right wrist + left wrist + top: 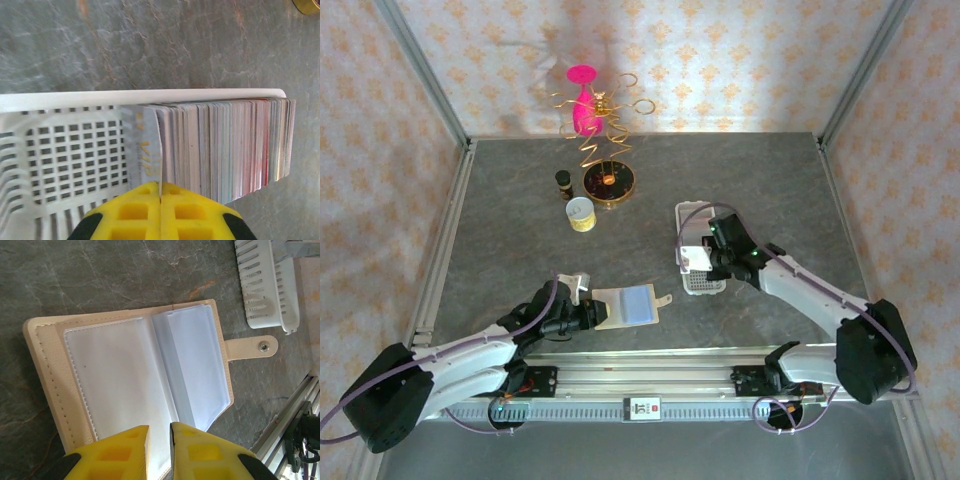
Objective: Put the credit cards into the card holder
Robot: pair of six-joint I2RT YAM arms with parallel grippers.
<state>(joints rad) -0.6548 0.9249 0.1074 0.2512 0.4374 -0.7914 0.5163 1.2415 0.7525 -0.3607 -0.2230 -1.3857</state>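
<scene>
This was a robot test cell in a lab, dressed up as a room. Pale wallpaper with an orange floral print (720, 60) covered the three walls, yet bare aluminium frame posts (420, 70) ran up the corners. Two white-and-black robot arms (470, 355) stood bolted to a slotted aluminium rail (670, 375) at the near edge of a grey stone-patterned tabletop (770, 180).

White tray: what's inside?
A stack of cards on edge fills one end of the white tray; the right claw pinches the front card. Base under the stack is hidden.

High rear overview; two downward wrist close-ups
</scene>
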